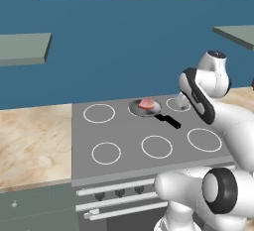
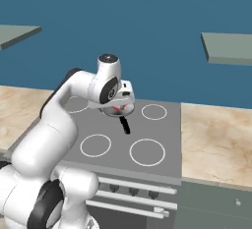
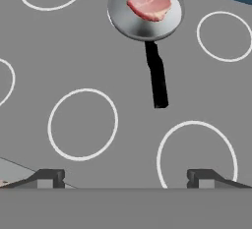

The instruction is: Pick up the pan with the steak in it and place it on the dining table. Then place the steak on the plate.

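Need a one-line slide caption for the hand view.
Open claw above the grey stove top, facing the pan with the steak, black handle pointing toward the camera.

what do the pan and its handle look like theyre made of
The pan looks like bare metal: a smooth, pale grey dish with a soft sheen around the steak. Its handle is matte black, probably plastic or coated, with no shine; the render leaves that open.

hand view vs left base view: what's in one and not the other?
Hand view alone: the close look down past the pincer, jaws wide open above the stove, holding nothing, with the pan handle pointing toward it. Left base view alone: knobs on the stove front, beige counter, a grey shelf. Both: pan with steak on the grey stove top.
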### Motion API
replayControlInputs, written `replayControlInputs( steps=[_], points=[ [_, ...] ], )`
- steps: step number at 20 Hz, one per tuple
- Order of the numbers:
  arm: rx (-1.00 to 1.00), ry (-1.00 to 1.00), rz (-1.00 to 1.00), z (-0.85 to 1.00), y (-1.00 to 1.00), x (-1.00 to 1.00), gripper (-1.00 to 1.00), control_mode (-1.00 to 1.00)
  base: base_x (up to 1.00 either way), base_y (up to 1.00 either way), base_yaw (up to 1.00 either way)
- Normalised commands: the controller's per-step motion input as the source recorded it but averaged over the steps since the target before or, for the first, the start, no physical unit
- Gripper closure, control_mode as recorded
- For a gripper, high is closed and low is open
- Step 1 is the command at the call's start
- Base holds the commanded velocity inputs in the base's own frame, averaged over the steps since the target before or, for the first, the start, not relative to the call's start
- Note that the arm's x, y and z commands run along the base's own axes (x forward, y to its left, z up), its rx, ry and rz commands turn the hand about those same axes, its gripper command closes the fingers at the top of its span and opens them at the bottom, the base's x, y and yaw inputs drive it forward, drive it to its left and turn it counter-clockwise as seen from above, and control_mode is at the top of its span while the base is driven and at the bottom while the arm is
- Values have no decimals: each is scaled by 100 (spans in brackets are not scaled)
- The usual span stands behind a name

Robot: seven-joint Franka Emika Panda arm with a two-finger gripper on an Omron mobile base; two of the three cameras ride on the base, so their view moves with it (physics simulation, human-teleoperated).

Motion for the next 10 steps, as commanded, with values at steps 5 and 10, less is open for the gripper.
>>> replayControlInputs(
  steps=[5, 10],
  points=[
    [0, 0, 2, -34, -9, 34, -100, -100, 0, 0, 0],
    [-2, 0, 0, -30, 0, 33, -100, -100, 0, 0, 0]
  ],
)
